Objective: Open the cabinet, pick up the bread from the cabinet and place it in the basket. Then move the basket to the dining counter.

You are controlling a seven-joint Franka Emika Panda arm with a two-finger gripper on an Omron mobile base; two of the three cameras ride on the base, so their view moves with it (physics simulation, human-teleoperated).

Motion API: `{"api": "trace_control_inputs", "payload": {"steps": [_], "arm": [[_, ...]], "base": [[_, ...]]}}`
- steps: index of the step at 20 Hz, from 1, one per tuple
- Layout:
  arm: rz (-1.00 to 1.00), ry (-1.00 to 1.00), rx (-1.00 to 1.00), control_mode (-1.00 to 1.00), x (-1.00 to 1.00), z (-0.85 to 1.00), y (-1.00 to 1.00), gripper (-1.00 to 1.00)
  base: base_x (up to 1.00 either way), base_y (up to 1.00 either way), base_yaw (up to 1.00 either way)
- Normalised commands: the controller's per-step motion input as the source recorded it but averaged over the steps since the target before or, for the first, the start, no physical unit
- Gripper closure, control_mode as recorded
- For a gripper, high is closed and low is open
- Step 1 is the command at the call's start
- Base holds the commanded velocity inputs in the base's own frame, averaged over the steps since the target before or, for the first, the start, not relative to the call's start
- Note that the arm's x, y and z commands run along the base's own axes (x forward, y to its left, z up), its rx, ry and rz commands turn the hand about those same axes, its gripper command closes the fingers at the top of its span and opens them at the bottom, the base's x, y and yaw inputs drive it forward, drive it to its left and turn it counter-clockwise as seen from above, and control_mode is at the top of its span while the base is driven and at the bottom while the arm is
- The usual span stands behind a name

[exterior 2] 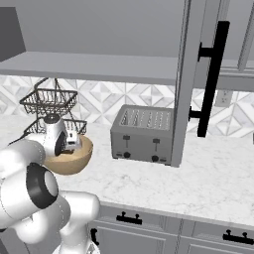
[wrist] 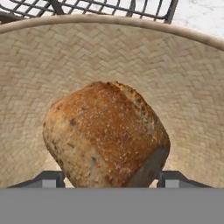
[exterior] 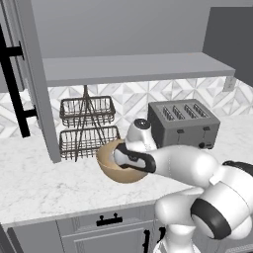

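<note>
We have the tool (wrist: pixel 107 177) down inside the basket (wrist: pixel 188 78), its jaws apart on both sides of the bread (wrist: pixel 105 138), which lies on the basket floor. We should lift straight toward twelve o'clock, without touching the rim.

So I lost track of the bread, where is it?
In the hand view, the bread sits inside the basket, between the tool's fingertips, near the wire rack.
</note>
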Motion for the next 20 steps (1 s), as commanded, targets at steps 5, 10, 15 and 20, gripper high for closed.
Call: {"api": "trace_control_inputs", "payload": {"steps": [5, 10, 15, 20], "arm": [[0.04, 0.00, 0.00, -1.00, 0.19, -0.11, 0.00, 1.00], [0.06, 0.00, 0.00, -1.00, 0.11, -0.12, 0.04, 1.00], [0.09, 0.00, 0.00, -1.00, -0.11, 0.00, 0.00, -1.00], [0.08, 0.00, 0.00, -1.00, -0.13, 0.00, 0.04, -1.00]], "base": [[0.00, 0.00, 0.00], [0.00, 0.00, 0.00], [0.00, 0.00, 0.00], [0.00, 0.00, 0.00]]}}
